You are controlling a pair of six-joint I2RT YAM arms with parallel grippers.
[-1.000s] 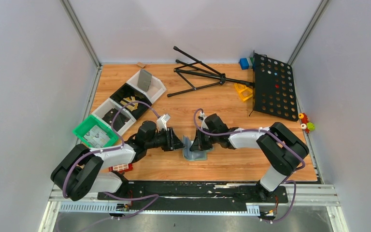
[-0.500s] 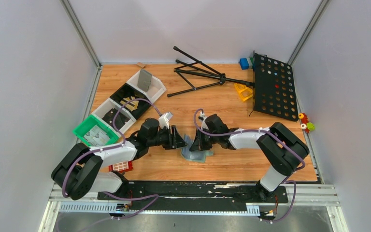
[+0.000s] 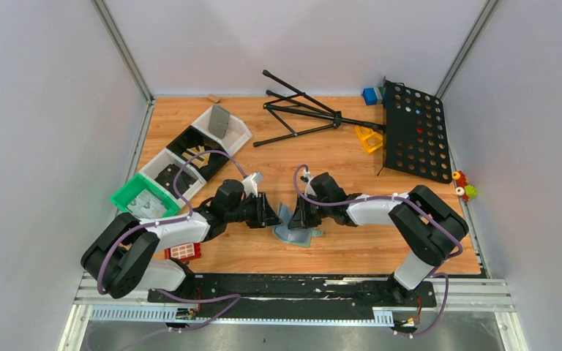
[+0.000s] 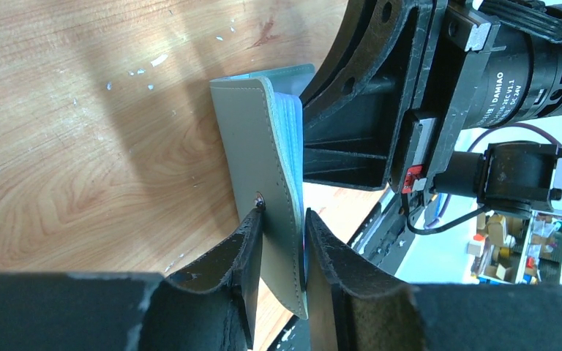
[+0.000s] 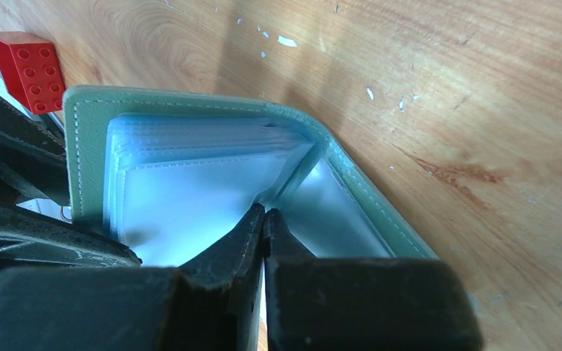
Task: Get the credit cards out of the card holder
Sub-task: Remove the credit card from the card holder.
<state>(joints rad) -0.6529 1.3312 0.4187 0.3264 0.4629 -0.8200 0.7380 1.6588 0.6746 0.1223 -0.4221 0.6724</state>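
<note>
The grey-blue card holder (image 3: 297,231) stands partly open on the wood between both arms. My left gripper (image 3: 271,215) is part open around it: in the left wrist view its fingers (image 4: 282,213) stand on either side of the stitched cover (image 4: 260,146) and the sleeve stack. My right gripper (image 3: 293,216) reaches into the fold. In the right wrist view its tips (image 5: 265,210) are shut on a puckered pale translucent sleeve (image 5: 190,183). The credit cards are hidden; no card shows distinctly in the sleeves.
A red block (image 3: 184,251) lies near the left arm's base. A green tray (image 3: 123,197) and white bins (image 3: 235,131) stand at the left. A folded black stand (image 3: 300,113) and a perforated black panel (image 3: 413,131) lie at the back right.
The left gripper's jaws narrowed slightly around the holder's cover. The holder has spread a little flatter and shifted slightly. The right gripper has stayed shut in the fold.
</note>
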